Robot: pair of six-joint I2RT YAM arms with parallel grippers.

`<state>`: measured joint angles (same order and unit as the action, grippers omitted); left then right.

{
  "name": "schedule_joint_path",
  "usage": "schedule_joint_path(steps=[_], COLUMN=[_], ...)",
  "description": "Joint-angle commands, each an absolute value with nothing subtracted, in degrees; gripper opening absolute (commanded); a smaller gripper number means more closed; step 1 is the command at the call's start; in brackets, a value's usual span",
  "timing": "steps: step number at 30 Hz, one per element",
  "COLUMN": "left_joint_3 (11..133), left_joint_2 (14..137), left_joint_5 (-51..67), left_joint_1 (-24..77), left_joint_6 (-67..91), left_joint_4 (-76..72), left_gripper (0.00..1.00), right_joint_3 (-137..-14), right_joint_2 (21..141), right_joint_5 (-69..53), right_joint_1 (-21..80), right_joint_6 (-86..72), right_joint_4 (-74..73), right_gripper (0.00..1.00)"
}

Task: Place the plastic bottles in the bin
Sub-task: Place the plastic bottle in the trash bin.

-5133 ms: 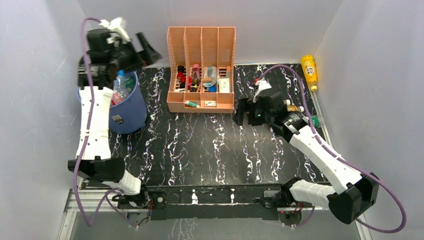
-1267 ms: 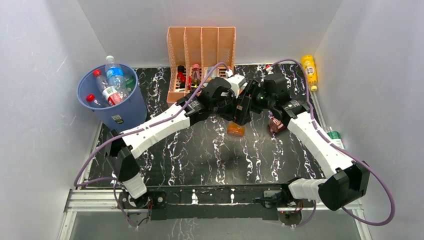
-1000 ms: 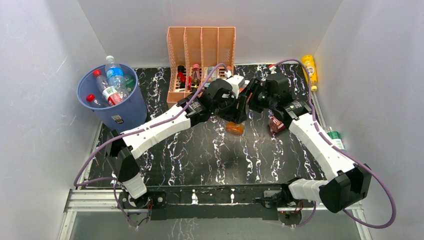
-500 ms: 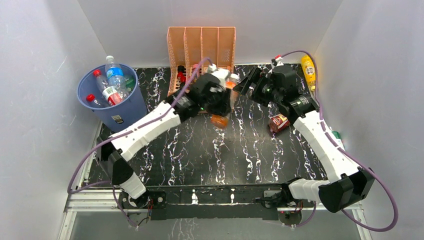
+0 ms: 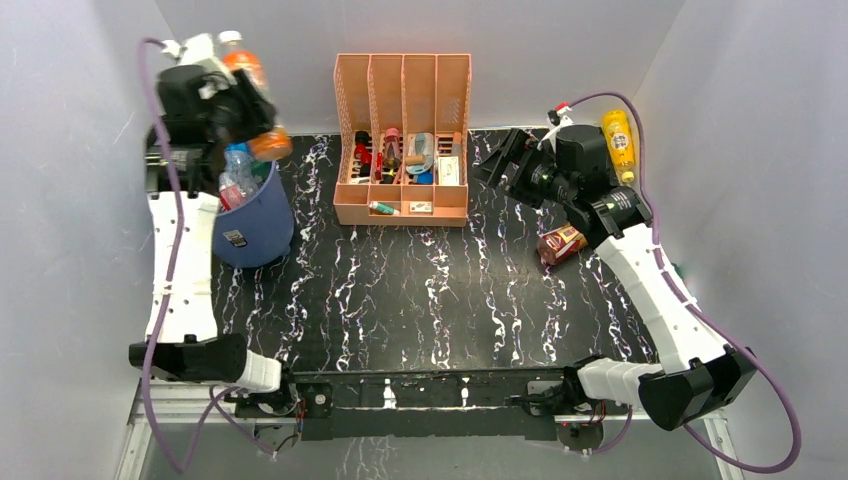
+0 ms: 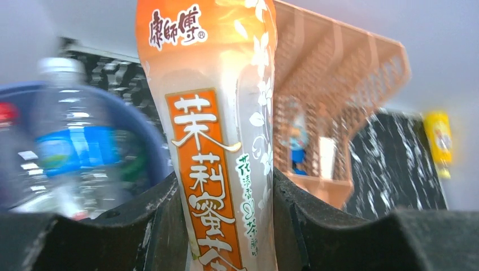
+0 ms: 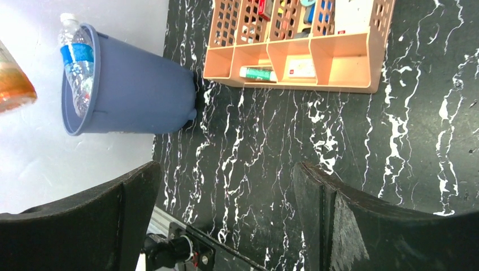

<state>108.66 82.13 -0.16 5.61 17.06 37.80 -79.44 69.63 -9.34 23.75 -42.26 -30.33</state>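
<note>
The left hand point(image 5: 240, 108) grips the orange bottle point(image 5: 268, 143) round its middle, fingers pressed against both sides of the label. It holds the bottle tilted, cap up, above the far-right part of the blue bin point(image 5: 262, 225) at the far-left corner of the table point(image 5: 420, 300).

The bin is already crowded, and a clear blue-labelled bottle point(image 5: 238, 170) stands above its rim. A good release probably means bringing the bottle's base further over the open mouth and aiming for the gap beside that bottle. Lowering it before letting go should keep it from bouncing off the others or tipping over the rim.

The left arm rises steeply along the left edge of the table, its wrist bent in towards the bin. The right arm stretches along the right edge, and the right hand point(image 5: 505, 160) hangs wide and empty above the far-right part of the table, near the yellow bottle point(image 5: 620, 140) lying in that corner.
</note>
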Motion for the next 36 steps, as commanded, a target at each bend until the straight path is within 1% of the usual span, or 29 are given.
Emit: schedule_joint_path(steps=[1, 3, 4, 6, 9, 18, 22, 24, 25, 26, 27, 28, 30, 33, 36], left_joint_3=[108.9, 106.7, 105.7, 103.7, 100.5, 93.0, 92.7, 92.8, 92.7, 92.5, 92.4, 92.3, 92.2, 93.9, 96.6], left_joint_2=[82.4, 82.2, 82.1, 81.7, 81.6, 81.6, 83.2, 84.0, 84.1, 84.1, 83.9, 83.6, 83.0, 82.3, 81.5], left_joint_5=[11.8, 17.2, 17.9, 15.9, 16.0, 4.9, 1.6, 1.7, 1.9, 2.0, 1.7, 1.5, 1.0, 1.0, 2.5], left_joint_1=[-11.5, -19.8, -22.3, -24.8, -28.3, -29.8, -29.8, -29.8, -29.8, -29.7, -29.8, -29.8, -29.7, -29.7, -29.6], left_joint_6=[16.7, 18.0, 18.5, 19.3, 21.1, 16.4, 15.4, 15.1, 15.0, 14.8, 14.8, 14.9, 14.9, 15.0, 15.6], left_joint_4=[40.9, 40.0, 40.1, 40.2, 39.6, 37.4, 37.1, 37.0, 36.7, 36.7, 36.6, 36.6, 36.7, 37.8, 39.4], left_gripper=[0.34, 0.34, 0.33, 0.33, 0.32, 0.32, 0.36, 0.41, 0.47, 0.56, 0.68, 0.77, 0.87, 0.97, 0.98], right_joint_3=[-78.6, -78.5, -78.6, -78.5, -77.9, -75.7, -75.4, -75.2, -75.2, -75.0, -74.9, -74.8, -74.7, -74.7, -74.6], right_joint_2=[69.6, 69.5, 69.6, 69.7, 69.7, 70.5, 70.7, 70.8, 70.8, 70.8, 70.8, 70.9, 71.1, 71.3, 71.4], right_joint_5=[-12.0, -12.0, -12.1, -12.2, -12.7, -15.3, -15.8, -15.9, -16.0, -16.0, -16.0, -16.1, -16.4, -16.7, -16.9], right_joint_1=[23.6, 23.6, 23.6, 23.6, 23.6, 23.6, 23.6, 23.7, 23.6, 23.7, 23.7, 23.6, 23.7, 23.7, 23.7], right_joint_6=[-41.8, -41.4, -41.2, -40.9, -40.7, -40.5, -40.7, -40.7, -40.7, -40.7, -40.7, -40.8, -40.8, -40.8, -40.8], right_joint_4=[-29.7, -30.0, -30.2, -30.6, -30.4, -29.4, -29.1, -29.0, -29.0, -28.9, -28.9, -28.7, -28.7, -28.7, -28.6], right_gripper=[0.98, 0.98, 0.98, 0.98, 0.98, 0.98, 0.98, 0.98, 0.98, 0.98, 0.98, 0.98, 0.98, 0.98, 0.98])
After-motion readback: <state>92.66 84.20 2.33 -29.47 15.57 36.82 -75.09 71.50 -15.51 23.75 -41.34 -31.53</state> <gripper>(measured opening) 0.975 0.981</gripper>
